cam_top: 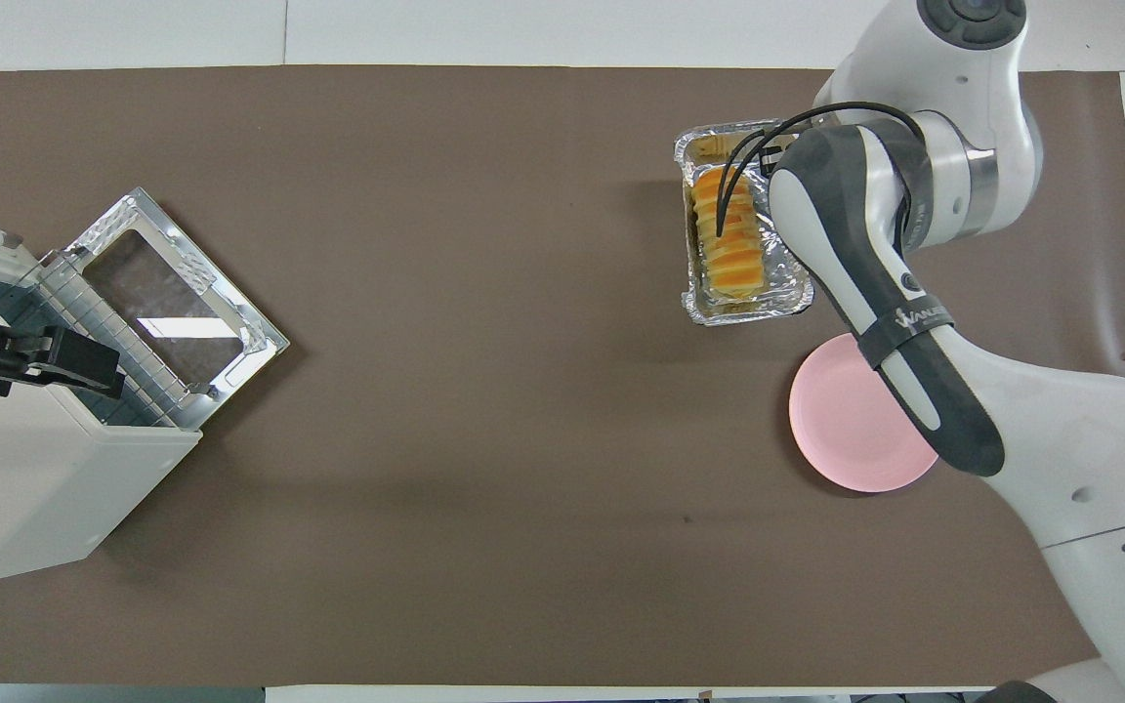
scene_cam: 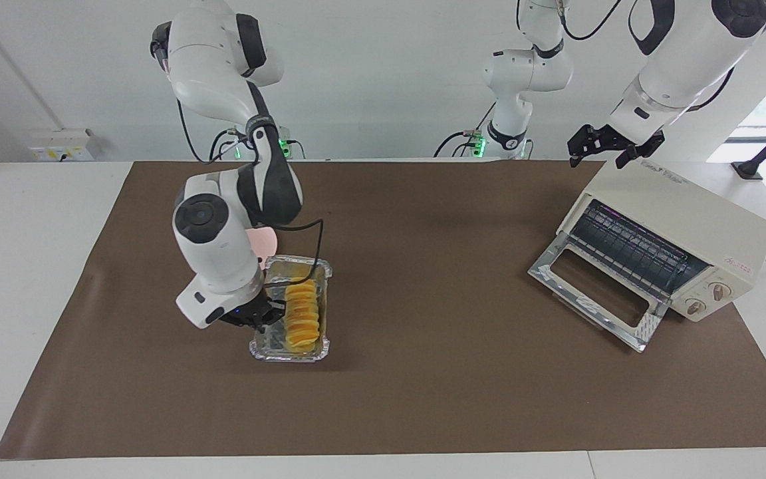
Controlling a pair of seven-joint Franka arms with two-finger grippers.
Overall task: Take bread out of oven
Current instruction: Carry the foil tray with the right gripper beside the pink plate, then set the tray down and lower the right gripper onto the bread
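Brown mat [scene_cam: 423, 399] lies bare mid-table. Right gripper [scene_cam: 270, 314], bent low, seemingly pinches the foil tray [scene_cam: 288, 350] rim; bread [scene_cam: 303, 317] inside, out of the oven [scene_cam: 672, 243]. Left gripper [scene_cam: 612, 148] hangs spread above the oven.

Glossy white arms, dark grey joints, black cables, black claws
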